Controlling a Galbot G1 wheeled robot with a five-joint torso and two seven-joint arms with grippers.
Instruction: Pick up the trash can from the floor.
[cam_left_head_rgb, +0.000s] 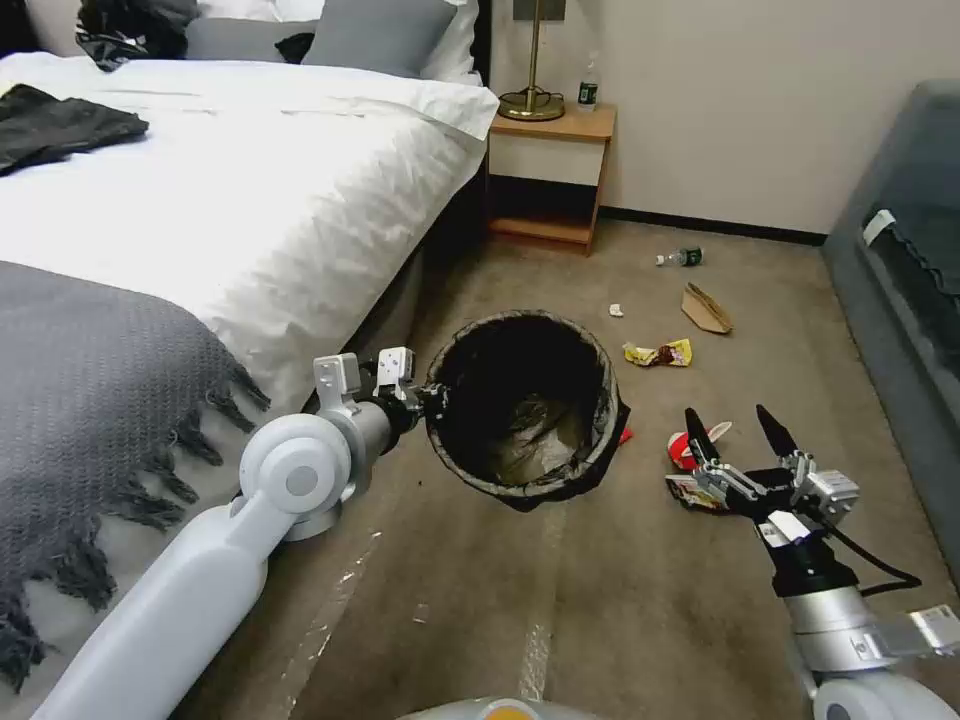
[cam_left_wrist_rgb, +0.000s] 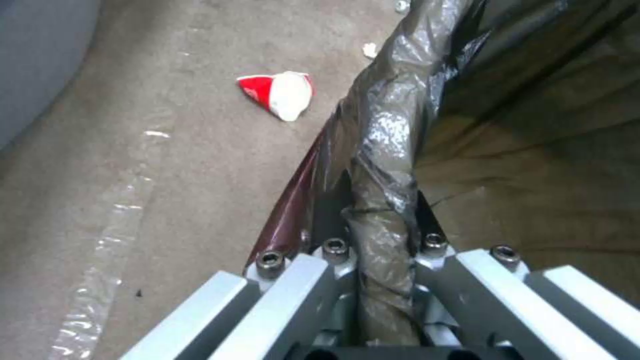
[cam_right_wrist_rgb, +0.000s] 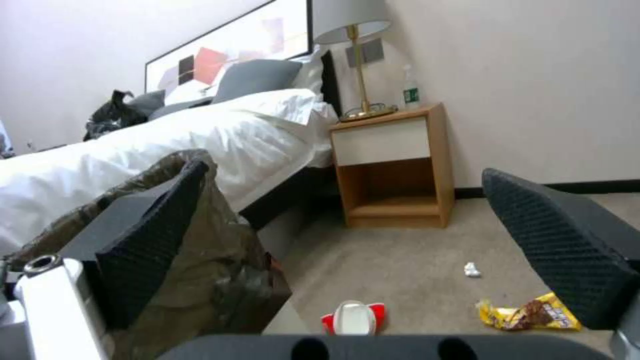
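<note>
The trash can (cam_left_head_rgb: 520, 420) is lined with a black bag and hangs tilted over the floor (cam_left_head_rgb: 600, 620), its mouth turned up toward the head view. Its base is hidden. My left gripper (cam_left_head_rgb: 432, 395) is shut on the near-left rim. In the left wrist view the bag-covered rim (cam_left_wrist_rgb: 393, 125) runs between the fingers of the left gripper (cam_left_wrist_rgb: 380, 220). My right gripper (cam_left_head_rgb: 735, 425) hovers open to the can's right, above some litter, with nothing in it. The right wrist view looks between the spread fingers of the right gripper (cam_right_wrist_rgb: 353, 235), with the can's bag (cam_right_wrist_rgb: 227, 270) beside one of them.
A bed (cam_left_head_rgb: 250, 200) fills the left side and a grey sofa (cam_left_head_rgb: 900, 300) the right. A nightstand (cam_left_head_rgb: 550, 170) stands at the back wall. A red cup (cam_left_head_rgb: 684, 447), a yellow wrapper (cam_left_head_rgb: 660, 353), a brown paper bag (cam_left_head_rgb: 706, 308) and a bottle (cam_left_head_rgb: 682, 257) lie on the carpet.
</note>
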